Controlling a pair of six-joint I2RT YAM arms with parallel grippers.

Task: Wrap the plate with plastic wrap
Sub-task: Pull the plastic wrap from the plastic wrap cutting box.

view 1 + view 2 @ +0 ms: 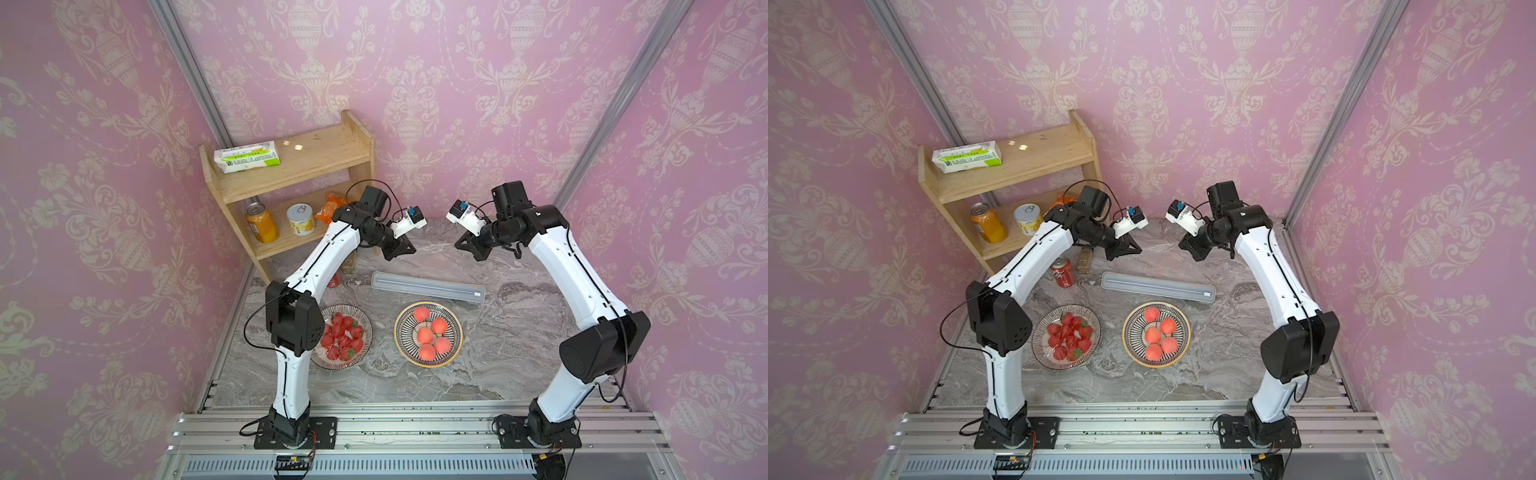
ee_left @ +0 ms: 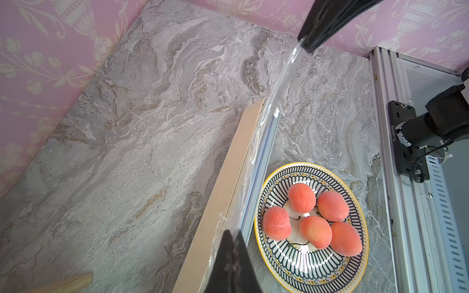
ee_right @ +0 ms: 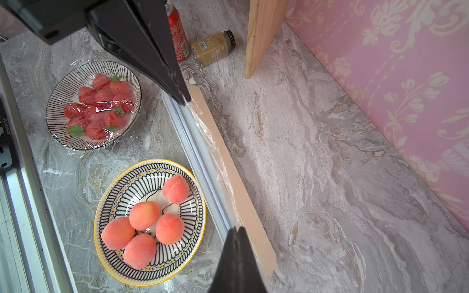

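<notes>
A grey marbled counter (image 1: 498,374), enclosed by pink patterned walls, is shown in both top views. Above its far part, the left end effector (image 1: 412,249) and the right end effector (image 1: 457,245) are held facing each other. Each is clamped fully shut on an edge of the plastic wrap (image 2: 276,93), which is stretched as a clear band between them. Below them lies the dispenser box (image 1: 428,286), from which the film appears to be drawn. The unwrapped plate (image 1: 405,338) of peaches (image 3: 144,215) is set lower again, on the arm-base side of that box. A plate of strawberries (image 3: 58,96), toward the left end effector's side, is already covered in film.

The step in hand is judged to be carrying the sheet over the plate. Both end effectors should be moved together at an even height, so that the film is held taut without being torn or allowed to cling to itself. It should be lowered only once the rim is cleared on every side.
</notes>
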